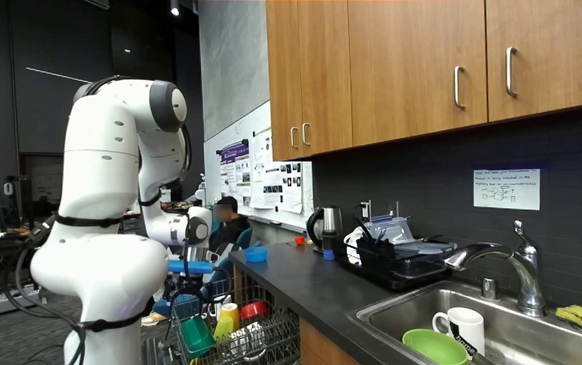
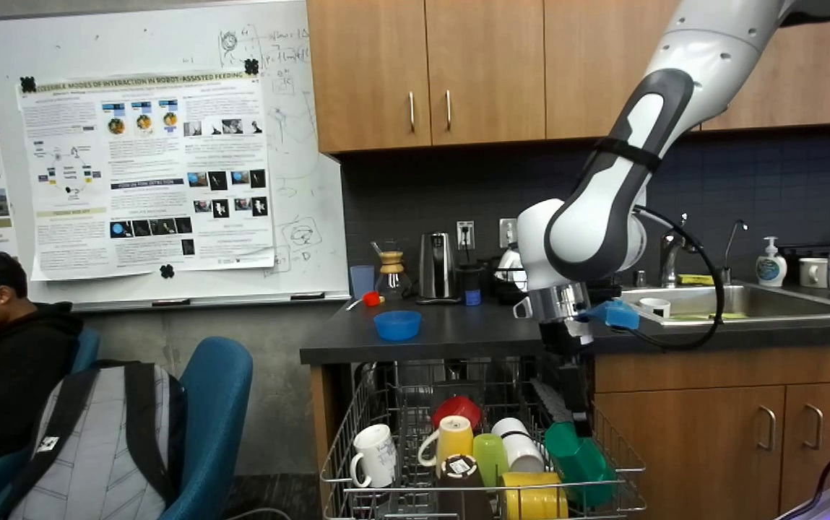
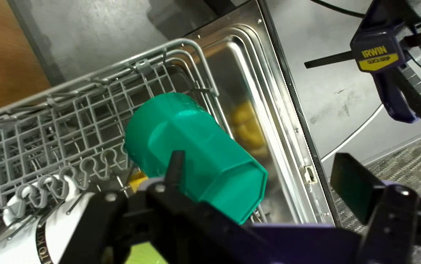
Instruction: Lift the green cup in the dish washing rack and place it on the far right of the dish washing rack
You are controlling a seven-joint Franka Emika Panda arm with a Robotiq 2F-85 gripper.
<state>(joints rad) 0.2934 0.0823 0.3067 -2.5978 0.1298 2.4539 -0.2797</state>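
you have the gripper [image 3: 262,174] at the green cup [image 3: 195,146], its fingers [image 3: 176,167] standing wide apart. in the wrist view one finger overlaps the side of the cup, and you cannot tell whether they touch; the other shows well apart from it, beyond the rack's front edge. the cup lies tilted in the rack [image 3: 80,121]. in an exterior view you see it at the near right corner, just behind the front edge, with your arm [image 2: 591,238] above the rack's right side and the dark fingertips close to the cup's upper end.

look left from the cup in that view: just beside it is a banded cup [image 2: 519,442], tilted, then a lime cup [image 2: 490,460], a yellow mug [image 2: 458,437] and, behind that, a red bowl [image 2: 456,410]. at the front edge you have a yellow piece [image 2: 530,500] and a brown piece [image 2: 464,500], and near the left edge a white mug [image 2: 378,458].

on the counter [image 2: 472,336] above, a blue bowl [image 2: 397,326] sits near the front left corner, with a kettle [image 2: 438,267] farther back. in an exterior view a green bowl [image 1: 435,350] and another white mug [image 1: 465,324] are in the sink [image 1: 518,329], the bowl at the sink's near edge. in the wrist view you also get a clamp [image 3: 377,51], beyond the rack's front edge. a person [image 2: 10,433] sits to the left of the counter, near a backpack [image 2: 107,440].
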